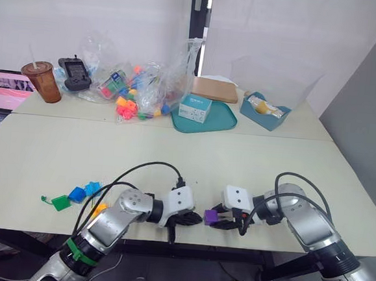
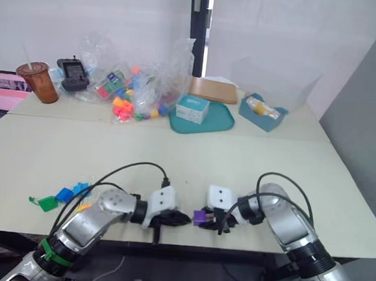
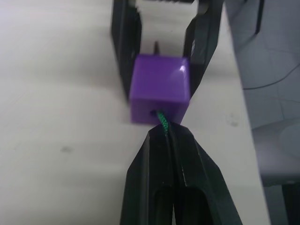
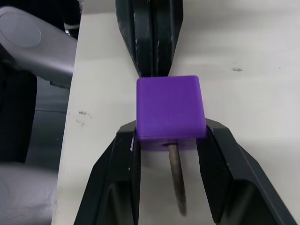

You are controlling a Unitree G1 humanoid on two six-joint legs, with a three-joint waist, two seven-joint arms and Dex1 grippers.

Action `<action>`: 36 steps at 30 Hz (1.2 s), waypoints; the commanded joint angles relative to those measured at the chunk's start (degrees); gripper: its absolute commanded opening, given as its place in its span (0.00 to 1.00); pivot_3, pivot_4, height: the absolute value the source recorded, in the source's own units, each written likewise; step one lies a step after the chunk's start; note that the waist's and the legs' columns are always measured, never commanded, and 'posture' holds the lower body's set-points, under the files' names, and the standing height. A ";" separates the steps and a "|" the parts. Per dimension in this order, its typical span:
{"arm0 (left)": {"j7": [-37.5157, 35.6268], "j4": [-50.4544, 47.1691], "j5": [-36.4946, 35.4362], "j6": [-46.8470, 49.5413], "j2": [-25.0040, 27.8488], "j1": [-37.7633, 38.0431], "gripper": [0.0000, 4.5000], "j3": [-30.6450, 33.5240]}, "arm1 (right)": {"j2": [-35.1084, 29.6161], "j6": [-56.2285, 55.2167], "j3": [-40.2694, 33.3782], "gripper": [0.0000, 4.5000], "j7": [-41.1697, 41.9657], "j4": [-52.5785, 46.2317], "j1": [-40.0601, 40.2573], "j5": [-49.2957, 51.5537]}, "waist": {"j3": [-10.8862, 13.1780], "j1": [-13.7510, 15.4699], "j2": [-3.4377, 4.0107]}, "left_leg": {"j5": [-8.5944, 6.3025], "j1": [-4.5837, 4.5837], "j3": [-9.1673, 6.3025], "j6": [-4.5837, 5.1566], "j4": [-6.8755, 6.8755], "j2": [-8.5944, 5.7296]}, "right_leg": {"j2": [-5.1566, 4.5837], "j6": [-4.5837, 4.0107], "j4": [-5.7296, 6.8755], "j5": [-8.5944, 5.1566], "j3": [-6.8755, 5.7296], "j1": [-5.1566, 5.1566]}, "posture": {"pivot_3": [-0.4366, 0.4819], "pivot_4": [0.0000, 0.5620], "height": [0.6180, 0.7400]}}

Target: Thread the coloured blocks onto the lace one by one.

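No readable text; print on small box [image 1: 196, 108] on tray too small.

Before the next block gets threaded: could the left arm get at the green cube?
Probably not yet: the left gripper is shut on the lace entering the purple cube. The green cube lies uncovered beside that arm.

Far side of table [image 1: 251, 165]: iced drink cup [image 1: 41, 81], bagged toy pieces [image 1: 136, 91], teal tray [image 1: 219, 120] with small box [image 1: 195, 108], blue bin [image 1: 264, 111]. Laptop [image 1: 3, 91] at left edge.
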 commanded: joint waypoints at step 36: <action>1.19 1.27 -1.93 2.06 -4.83 -4.41 1.00 -1.41 | -3.78 6.69 -8.94 0.99 -3.39 -9.16 4.92 7.96 | 0.03 0.50 0.01 | 0.00 -0.73 -0.01 0.00 0.10 -0.09 | -0.07 0.02 0.13 0.02 0.01 -0.73 | 0.48 0.27 1.00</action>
